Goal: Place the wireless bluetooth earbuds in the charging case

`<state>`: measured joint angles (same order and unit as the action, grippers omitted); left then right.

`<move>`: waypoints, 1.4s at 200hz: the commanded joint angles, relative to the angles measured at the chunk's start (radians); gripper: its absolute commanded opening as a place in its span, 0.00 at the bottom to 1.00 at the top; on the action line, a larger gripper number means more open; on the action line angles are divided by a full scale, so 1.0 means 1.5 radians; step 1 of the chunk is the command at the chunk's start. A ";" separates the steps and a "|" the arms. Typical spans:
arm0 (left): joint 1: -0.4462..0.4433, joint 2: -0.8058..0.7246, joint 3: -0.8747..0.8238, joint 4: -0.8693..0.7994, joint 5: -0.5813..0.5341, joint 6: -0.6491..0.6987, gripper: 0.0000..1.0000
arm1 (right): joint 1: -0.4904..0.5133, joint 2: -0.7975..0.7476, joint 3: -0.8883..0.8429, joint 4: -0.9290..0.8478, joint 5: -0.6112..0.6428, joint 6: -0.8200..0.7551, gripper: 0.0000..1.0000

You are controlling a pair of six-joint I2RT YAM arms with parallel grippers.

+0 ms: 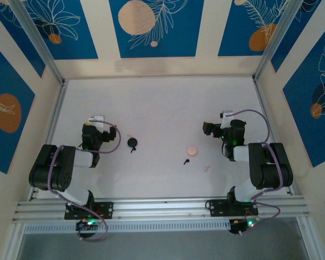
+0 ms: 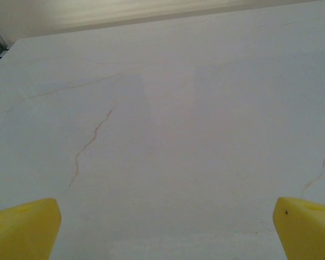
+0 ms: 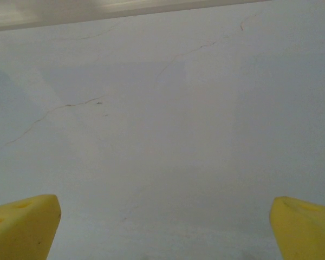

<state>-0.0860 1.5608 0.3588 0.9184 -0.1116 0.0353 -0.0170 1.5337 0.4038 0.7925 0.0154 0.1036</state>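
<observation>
Top external view: black earbud and pale pink earbud lie loose on the white surface, near each other, between the arms and closer to the right one. A pink disc sits just beside the black bud; a black disc lies well apart to the left. Wrist views: left pincer and right pincer hold nothing, yellow fingers wide apart over bare surface, presumably parked clear for an unobstructed approach. Insertion not yet begun.

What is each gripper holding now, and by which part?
Nothing is held. The left gripper and the right gripper both stand open above the table.
</observation>
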 commanded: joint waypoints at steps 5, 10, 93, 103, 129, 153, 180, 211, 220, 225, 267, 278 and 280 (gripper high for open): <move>0.005 -0.001 0.013 0.004 0.012 0.006 1.00 | -0.002 -0.009 0.011 0.004 -0.004 -0.005 0.99; 0.005 -0.002 0.012 0.005 0.012 0.007 1.00 | -0.002 -0.009 0.010 0.004 -0.004 -0.005 0.99; -0.008 -0.157 0.027 -0.150 -0.022 0.008 0.88 | 0.010 -0.125 0.225 -0.519 0.062 0.116 0.99; -0.014 -0.187 0.056 -0.225 -0.009 0.006 0.85 | 0.011 -0.121 0.285 -0.633 0.053 0.138 0.99; -0.047 -0.240 0.125 -0.388 0.027 -0.002 0.80 | 0.017 -0.095 0.404 -0.844 -0.005 0.162 0.96; -0.077 -0.257 0.199 -0.563 0.050 -0.032 0.75 | 0.035 -0.071 0.461 -0.985 -0.074 0.186 0.81; -0.114 -0.244 0.257 -0.708 0.039 -0.063 0.72 | 0.079 -0.032 0.490 -1.108 -0.113 0.233 0.66; -0.146 -0.232 0.301 -0.808 0.012 -0.076 0.71 | 0.168 -0.014 0.482 -1.187 -0.058 0.294 0.62; -0.150 -0.232 0.304 -0.828 0.008 -0.081 0.71 | 0.192 -0.013 0.478 -1.197 -0.041 0.319 0.62; -0.151 -0.233 0.303 -0.835 0.008 -0.085 0.71 | 0.202 -0.011 0.476 -1.201 -0.037 0.331 0.62; -0.160 -0.268 0.261 -0.842 -0.003 -0.118 0.71 | 0.260 0.018 0.486 -1.210 0.015 0.397 0.62; -0.159 -0.276 0.251 -0.836 -0.004 -0.122 0.71 | 0.268 0.035 0.490 -1.206 0.025 0.393 0.62; -0.159 -0.277 0.250 -0.835 -0.004 -0.123 0.71 | 0.269 0.038 0.491 -1.205 0.026 0.390 0.62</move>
<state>-0.3149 1.1896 0.7631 -0.2993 -0.0925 -0.1078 0.3634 1.5429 1.1194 -0.9695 0.0002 0.6338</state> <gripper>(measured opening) 0.708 0.618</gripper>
